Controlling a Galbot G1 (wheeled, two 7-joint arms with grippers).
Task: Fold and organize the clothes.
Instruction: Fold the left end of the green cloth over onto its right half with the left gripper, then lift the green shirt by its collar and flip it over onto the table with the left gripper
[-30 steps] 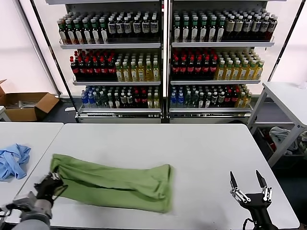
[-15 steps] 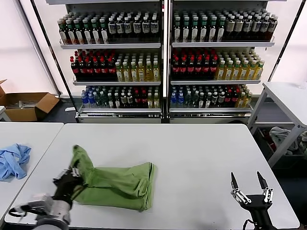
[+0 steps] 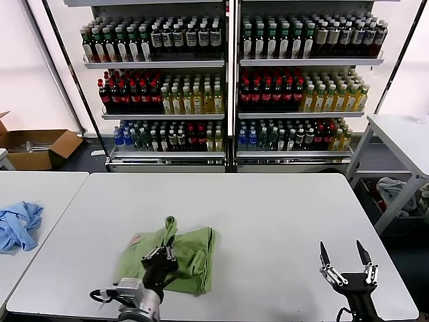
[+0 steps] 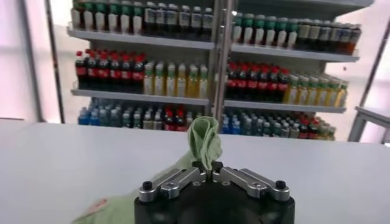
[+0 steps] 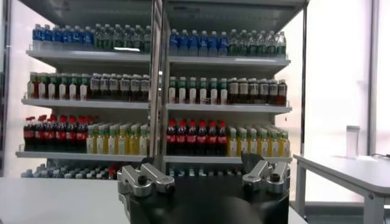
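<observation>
The head view shows the left gripper (image 4: 212, 172) clamped on a raised tuft of the green polo shirt (image 3: 188, 251), bunched mid-table near the front edge, while the right gripper (image 3: 345, 258) waits low at right, fingers spread, empty.

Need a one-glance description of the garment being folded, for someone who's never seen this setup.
On the white table facing the drinks shelves, near its front edge on the robot's left, lies the green polo shirt, bunched and pinched by the left gripper. Unlike the light blue garment on the neighbouring table, it is green.
</observation>
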